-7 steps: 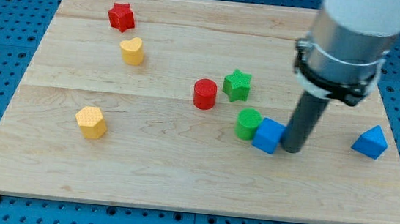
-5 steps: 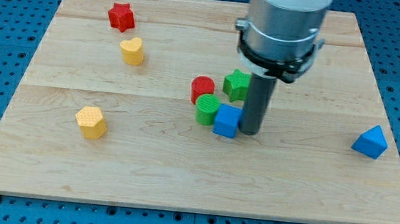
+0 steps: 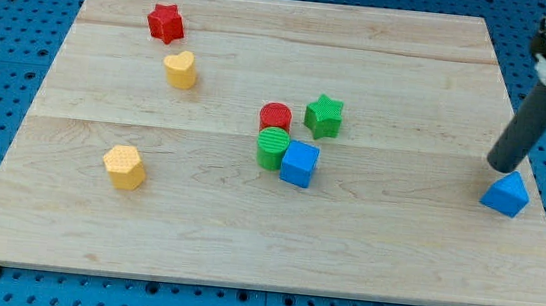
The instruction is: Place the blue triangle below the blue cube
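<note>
The blue triangle (image 3: 505, 193) lies near the board's right edge. The blue cube (image 3: 299, 164) sits near the board's middle, touching a green cylinder (image 3: 273, 147) on its left. My tip (image 3: 499, 167) stands just above the blue triangle, at its top-left corner, touching or nearly touching it. The blue cube is far to the tip's left.
A red cylinder (image 3: 275, 117) sits right above the green cylinder, and a green star (image 3: 324, 115) is up and right of the cube. A red star (image 3: 165, 22) and yellow heart (image 3: 180, 68) are at upper left. A yellow hexagon (image 3: 124, 166) is at left.
My tip pushed the blue cube and green cylinder left against the red cylinder, then moved away far right to the blue triangle. The triangle has not moved.
</note>
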